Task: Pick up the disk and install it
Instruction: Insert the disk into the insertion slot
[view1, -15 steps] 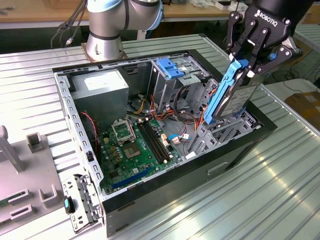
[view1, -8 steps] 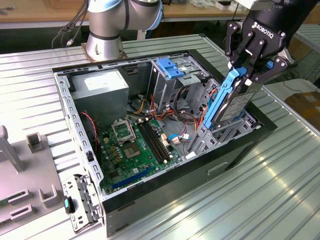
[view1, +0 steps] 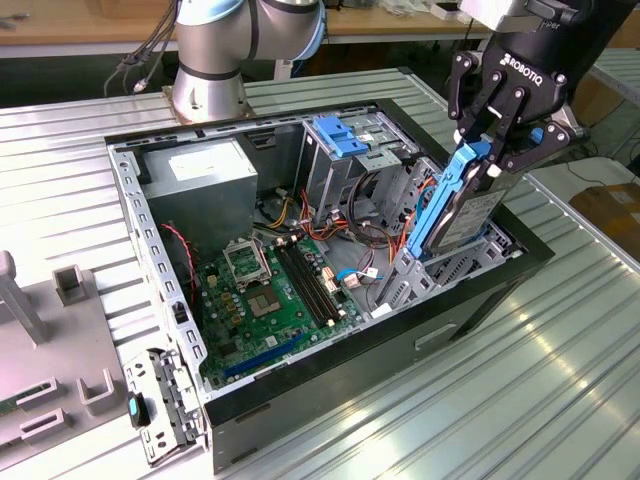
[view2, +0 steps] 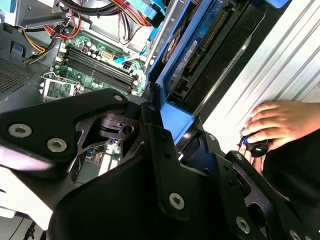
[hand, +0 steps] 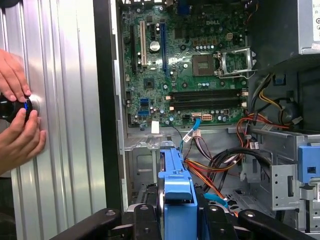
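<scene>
The robot arm (view1: 212, 60) is shiny grey with a light blue ring (view1: 314, 38) and grey cables (view1: 140, 52) by its base — and its gripper (view1: 497, 150) is black, with white letters (view1: 528, 68) and round silver screws (view2: 176, 201).

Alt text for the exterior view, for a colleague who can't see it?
The gripper holds the disk on edge, tilted, at the drive cage on the exterior view's right side of an open computer case. The green motherboard lies exposed inside.
</scene>
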